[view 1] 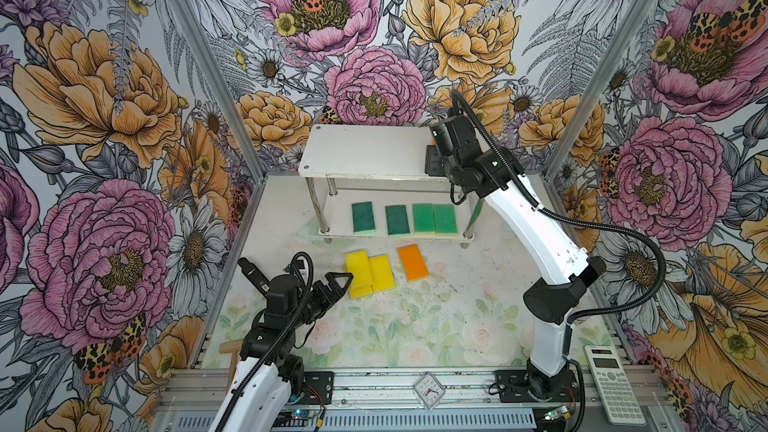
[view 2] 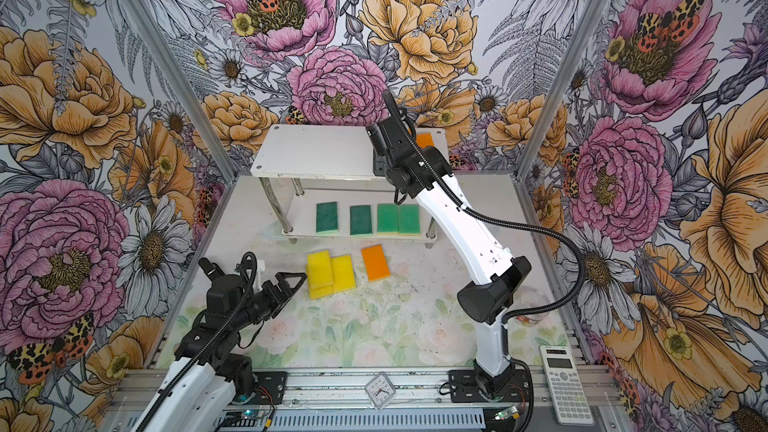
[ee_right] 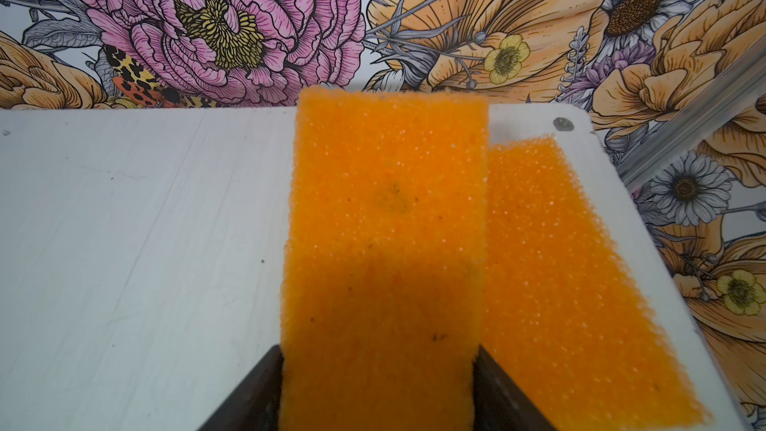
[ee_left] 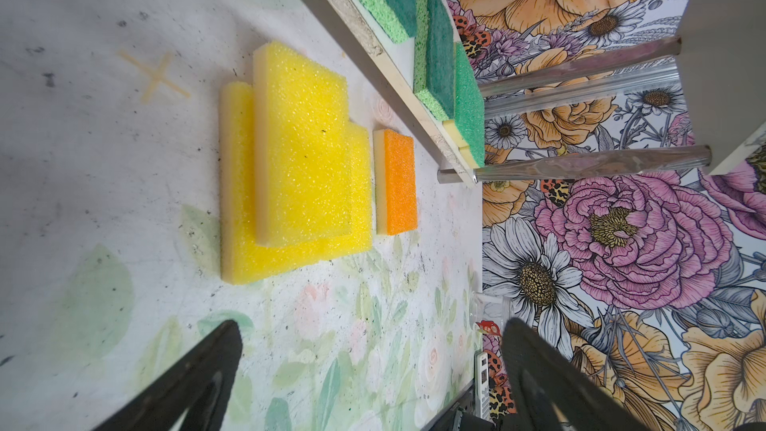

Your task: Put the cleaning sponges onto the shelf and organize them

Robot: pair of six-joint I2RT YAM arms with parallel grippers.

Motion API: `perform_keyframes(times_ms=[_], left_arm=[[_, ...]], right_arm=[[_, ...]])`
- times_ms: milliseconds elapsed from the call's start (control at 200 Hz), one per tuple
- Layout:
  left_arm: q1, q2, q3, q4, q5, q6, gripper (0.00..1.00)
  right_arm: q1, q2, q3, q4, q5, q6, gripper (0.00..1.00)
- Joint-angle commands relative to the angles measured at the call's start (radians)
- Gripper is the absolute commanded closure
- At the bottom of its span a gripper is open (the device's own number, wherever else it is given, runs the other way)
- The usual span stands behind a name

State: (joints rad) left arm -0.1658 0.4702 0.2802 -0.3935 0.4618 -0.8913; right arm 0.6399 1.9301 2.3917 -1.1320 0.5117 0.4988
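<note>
Up on the top board of the shelf [view 1: 365, 151], right end: the right claw [ee_right: 379, 350] sits low over the white surface. The first orange sponge [ee_right: 385, 221] lies lengthwise between its two fingers [ee_right: 253, 395], running away from the wrist toward the back wall. Both long edges of the sponge meet the fingertips, but the foam shows no pinch. I cannot tell whether the claw is clamping it or merely flanking it. The second orange sponge [ee_right: 568, 284] lies flat just beside the first, on the side of the board's corner screw and angled a little. Its edge is against or under the first; I cannot tell which. In both top views the arm's own wrist hides this claw, and only a sliver of orange shows past it.

Down on the table [view 1: 415, 326], in front of the shelf: the left claw [ee_left: 373, 325] is spread wide with nothing in it. It is held low, pointing at the yellow sponges [view 1: 358, 263], with bare table between. I count three of them, overlapping, with one lying on top. The third orange sponge [view 1: 412, 263] lies alone to their right, near but apart.

Lower board: four green sponges [view 1: 397, 220] in a row. The two dark ones are spaced apart, and the two lighter ones touch side by side.
</note>
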Motion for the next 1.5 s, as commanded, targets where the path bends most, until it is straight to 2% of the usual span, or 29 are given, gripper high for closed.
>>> perform_keyframes(times_ms=[0, 600, 1496], left_arm=[[0.011, -0.011, -0.015, -0.005, 0.014, -0.006, 0.01], [0.010, -0.010, -0.018, -0.004, 0.009, -0.008, 0.01], [0.011, -0.010, -0.026, -0.004, 0.006, -0.007, 0.01]], right_arm=[[0.001, -0.044, -0.007, 0.023, 0.011, -0.016, 0.31], [0.001, -0.029, -0.007, 0.038, -0.005, -0.054, 0.28], [0.007, 0.017, -0.012, 0.073, -0.031, -0.183, 0.33]])
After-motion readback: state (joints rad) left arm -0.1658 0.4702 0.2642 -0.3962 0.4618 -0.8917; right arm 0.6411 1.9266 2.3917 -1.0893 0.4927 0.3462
